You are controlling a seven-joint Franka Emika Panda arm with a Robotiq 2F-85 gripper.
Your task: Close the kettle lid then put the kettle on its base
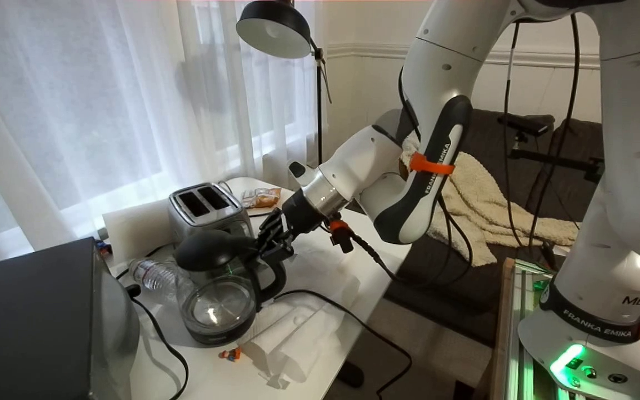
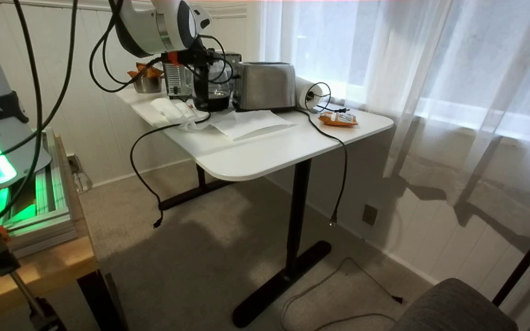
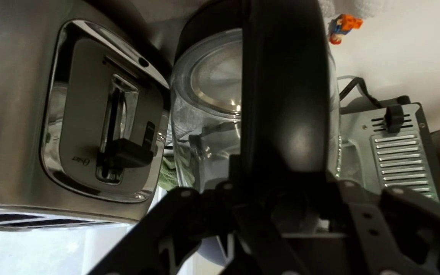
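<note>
The kettle has a clear glass body with a black bottom and black handle. It stands upright at table level; it also shows in an exterior view. A black rounded lid sits over its top; I cannot tell whether it is fully shut. My gripper is at the handle's upper end. In the wrist view, the gripper's fingers press both sides of the black handle. I cannot tell a separate base apart from the black kettle bottom. A black cord runs from near it.
A steel toaster stands close beside the kettle. A dark oven, a plastic bottle and a small toy figure are nearby. Paper towel lies by the table's edge. A snack bag lies beyond the toaster.
</note>
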